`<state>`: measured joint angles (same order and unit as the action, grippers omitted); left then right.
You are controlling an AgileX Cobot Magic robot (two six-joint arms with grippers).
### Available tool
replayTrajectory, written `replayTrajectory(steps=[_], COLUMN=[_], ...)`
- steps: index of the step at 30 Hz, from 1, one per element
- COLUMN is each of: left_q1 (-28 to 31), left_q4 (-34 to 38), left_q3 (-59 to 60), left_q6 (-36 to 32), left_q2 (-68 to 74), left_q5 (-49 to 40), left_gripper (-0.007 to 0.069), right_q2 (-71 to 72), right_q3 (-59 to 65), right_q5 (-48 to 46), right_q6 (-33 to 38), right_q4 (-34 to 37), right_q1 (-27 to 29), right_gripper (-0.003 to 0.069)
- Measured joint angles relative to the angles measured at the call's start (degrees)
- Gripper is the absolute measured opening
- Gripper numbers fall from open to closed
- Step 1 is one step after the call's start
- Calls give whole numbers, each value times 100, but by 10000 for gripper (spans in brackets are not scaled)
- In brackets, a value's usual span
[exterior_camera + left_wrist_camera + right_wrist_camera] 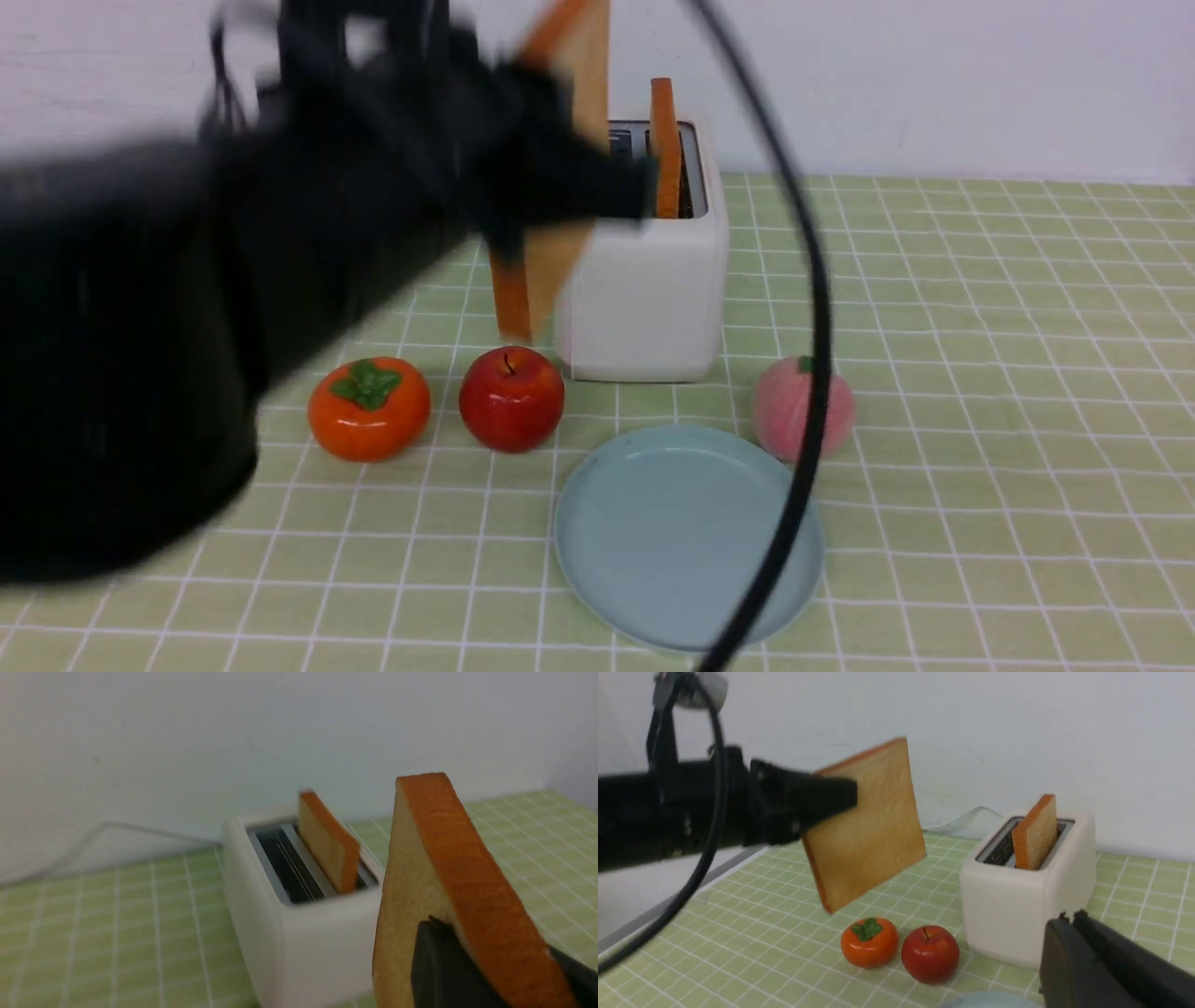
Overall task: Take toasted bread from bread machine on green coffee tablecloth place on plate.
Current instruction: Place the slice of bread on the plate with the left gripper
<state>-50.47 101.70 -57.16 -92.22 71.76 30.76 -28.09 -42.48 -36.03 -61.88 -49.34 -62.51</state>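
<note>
grip: left gripper (845,797) clamped on one toast slice (868,826), held on edge in the air left of the toaster (644,299) | target: plate (686,532) lies nearer and rightward, below it | left over: second slice (664,149) stands in the right slot | right gripper (1069,924): jaws shut

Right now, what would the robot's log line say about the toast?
left end effector: shut on held slice, in air, out of toaster | second slice: upright in slot | plate: no toast yet
</note>
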Motion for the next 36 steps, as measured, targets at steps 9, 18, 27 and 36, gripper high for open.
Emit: replayTrajectory(steps=[9,18,27,36], left_q1=[0,25,263,270], left_q4=[-538,-626,-915,-928], left_q3=[1051,1061,236,-386], left_q6=[987,745,597,534], left_q2=[-38,163,1784,2871], left_q5=[-1843,-1496,-1473,-1108], left_gripper=[114,114,114,114], right_q2=[0,0,0,0], right_q3=[0,0,0,0], right_q5=[-1209,-1449,-1449,-1461], right_q6=[0,245,772,1155], right_q4=[1097,1623,1734,2084], right_q1=[0,-5,-5,-5], right_gripper=[0,1,3,4])
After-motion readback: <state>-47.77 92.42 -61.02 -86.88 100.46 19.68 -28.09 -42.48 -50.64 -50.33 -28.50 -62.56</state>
